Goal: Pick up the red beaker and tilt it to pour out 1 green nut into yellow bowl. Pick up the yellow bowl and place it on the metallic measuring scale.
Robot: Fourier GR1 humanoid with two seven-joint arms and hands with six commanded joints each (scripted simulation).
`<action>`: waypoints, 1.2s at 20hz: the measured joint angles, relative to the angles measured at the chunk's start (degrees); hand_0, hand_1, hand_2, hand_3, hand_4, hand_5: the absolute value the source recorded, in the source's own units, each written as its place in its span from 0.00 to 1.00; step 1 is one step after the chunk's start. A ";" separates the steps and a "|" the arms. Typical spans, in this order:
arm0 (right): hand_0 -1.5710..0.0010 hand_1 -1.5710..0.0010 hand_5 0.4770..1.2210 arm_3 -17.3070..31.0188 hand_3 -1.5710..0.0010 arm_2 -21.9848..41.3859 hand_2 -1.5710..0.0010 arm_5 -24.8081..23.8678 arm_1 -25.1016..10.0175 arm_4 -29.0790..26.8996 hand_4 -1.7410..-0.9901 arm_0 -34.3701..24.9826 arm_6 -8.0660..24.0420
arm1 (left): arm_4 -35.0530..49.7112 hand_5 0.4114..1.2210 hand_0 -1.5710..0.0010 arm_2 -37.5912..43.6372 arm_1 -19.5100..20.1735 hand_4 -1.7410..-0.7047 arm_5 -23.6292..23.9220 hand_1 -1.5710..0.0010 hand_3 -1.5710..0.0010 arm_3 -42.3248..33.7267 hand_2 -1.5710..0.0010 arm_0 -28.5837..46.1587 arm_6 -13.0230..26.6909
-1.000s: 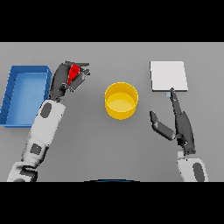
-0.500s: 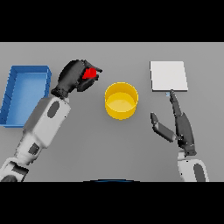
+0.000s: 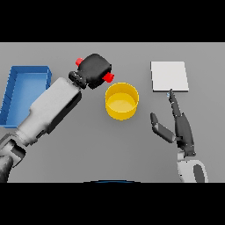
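Note:
My left hand (image 3: pixel 94 69) is curled round the red beaker (image 3: pixel 108 77), which lies tipped on its side. Only its red ends poke out on either side of the hand. One red end hangs just above the left rim of the yellow bowl (image 3: pixel 121 102), which stands in the middle of the table. I see no green nut; the hand hides the beaker's inside. My right hand (image 3: pixel 181 129) rests open at the lower right, its fingers straight and pointing toward the metallic measuring scale (image 3: pixel 169 76), a pale square plate at the upper right.
A blue tray (image 3: pixel 23 91) sits at the far left, beside my left forearm. My left arm crosses the table's left half diagonally.
My left hand has carried the red beaker up and to the right, from near the blue tray to the bowl's left rim, and tilted it over. My right hand has not moved.

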 measured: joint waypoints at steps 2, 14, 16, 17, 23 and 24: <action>1.00 1.00 0.27 -0.98 1.00 -0.45 1.00 0.73 -0.62 -1.00 0.91 0.45 0.39 | -3.06 0.99 0.00 -2.63 -1.18 0.10 -2.38 0.00 0.00 2.92 0.00 -3.02 0.27; 1.00 1.00 0.29 -0.32 1.00 0.40 1.00 1.56 -0.27 -0.84 0.91 0.45 0.44 | -16.77 1.00 0.00 -15.35 -3.54 0.01 -6.27 0.00 0.00 11.28 0.00 -12.20 -1.91; 1.00 1.00 0.30 -0.10 1.00 -0.21 1.00 2.21 -0.35 -2.29 0.91 0.34 -0.22 | -18.07 1.00 0.00 -16.54 -3.75 0.01 -5.31 0.00 0.00 10.70 0.00 -11.98 -1.77; 1.00 1.00 0.30 0.07 1.00 -0.22 1.00 1.76 -0.23 -1.91 0.92 0.16 -0.47 | -19.01 1.00 0.00 -17.36 -4.06 0.00 -4.95 0.00 0.00 10.50 0.00 -11.98 -1.26; 1.00 1.00 0.27 0.19 1.00 0.26 1.00 -0.06 0.33 0.19 0.88 -0.12 -0.32 | -25.15 1.00 0.00 -23.02 -6.34 0.01 -3.99 0.00 0.00 13.56 0.00 -14.70 -3.00; 1.00 1.00 0.27 0.21 1.00 0.24 1.00 -0.21 0.24 0.38 0.89 0.00 -0.61 | -26.18 1.00 0.00 -23.80 -6.70 0.01 -3.91 0.00 0.00 14.18 0.00 -15.71 -3.29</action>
